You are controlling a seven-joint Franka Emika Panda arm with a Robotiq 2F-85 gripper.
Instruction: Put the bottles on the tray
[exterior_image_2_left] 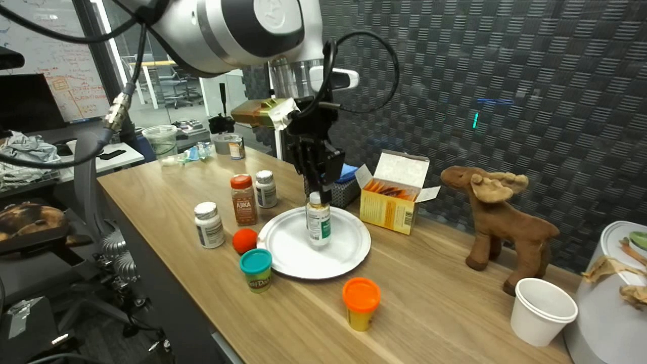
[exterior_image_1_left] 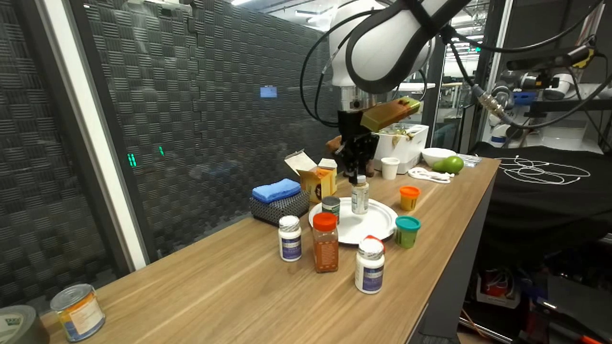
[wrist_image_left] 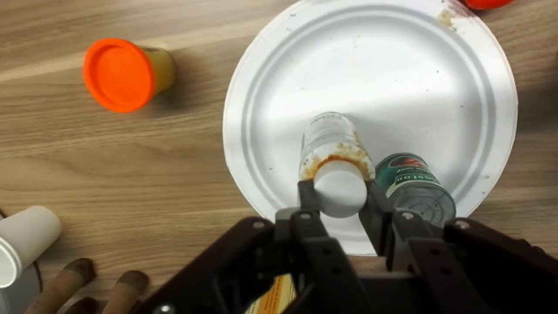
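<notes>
One black two-fingered gripper (wrist_image_left: 340, 193): clasped a white-capped cylindrical bottle (exterior_image_2_left: 319, 225) upright.
Round white plate (exterior_image_2_left: 349, 253): lay beneath, bore a green-labelled metal can (exterior_image_1_left: 331, 206).

"What's on the plate (wrist_image_left: 375, 78)?"

"The soup can (wrist_image_left: 416, 187); just beside it, over the plate, a bottle (wrist_image_left: 327, 137) in the gripper (wrist_image_left: 341, 192); I can't tell whether its base touches."

"And before the plate, in an exterior view?"

"A spice bottle (exterior_image_1_left: 326, 251); a pill bottle (exterior_image_1_left: 289, 240) to its left; another pill bottle (exterior_image_1_left: 370, 272), nearer, to its right."

"To the plate's right, same view?"

"A Play-Doh tub (exterior_image_1_left: 406, 234) just beside it; a second tub (exterior_image_1_left: 409, 199) behind that."

"Left and behind?"

"A box (exterior_image_1_left: 279, 209) at left, a cloth (exterior_image_1_left: 276, 190) on it; a carton (exterior_image_1_left: 321, 187) behind, sachets (exterior_image_2_left: 391, 191) in it; well apart, near left, a tin (exterior_image_1_left: 79, 313) beside a tape roll (exterior_image_1_left: 24, 327)."
</notes>
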